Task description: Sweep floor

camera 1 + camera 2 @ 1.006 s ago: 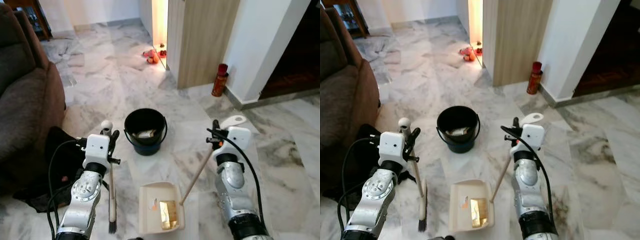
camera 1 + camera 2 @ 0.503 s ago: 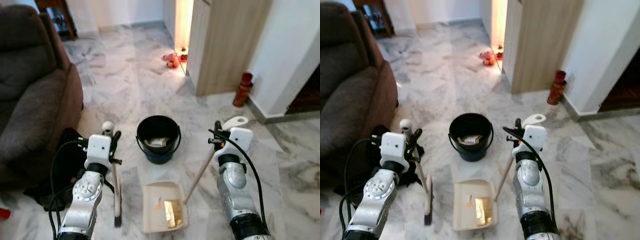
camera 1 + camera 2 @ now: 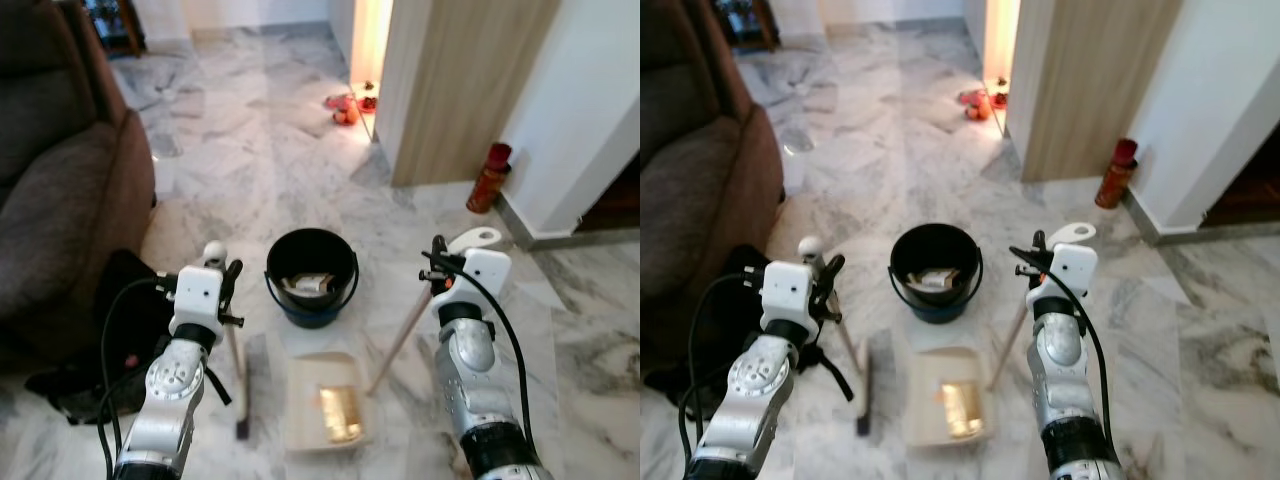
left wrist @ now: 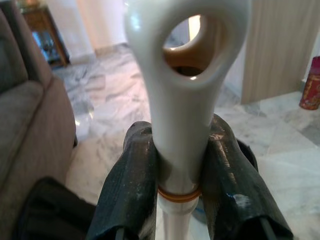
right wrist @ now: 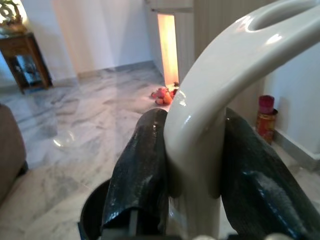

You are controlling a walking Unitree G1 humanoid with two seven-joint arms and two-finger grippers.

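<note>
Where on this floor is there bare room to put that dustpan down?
Bare marble floor lies between the brown sofa and wooden partition. Crowded: black round bucket, cream plastic dustpan and broom sit close together.

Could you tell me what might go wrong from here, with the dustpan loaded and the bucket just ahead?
1. The dustpan carries a yellow scrap; the right pincer holds only the top of its long handle, so a tilt could spill it short of the black bucket.
2. The broom in the left pincer hangs beside dark cloth by the sofa and might snag.
</note>
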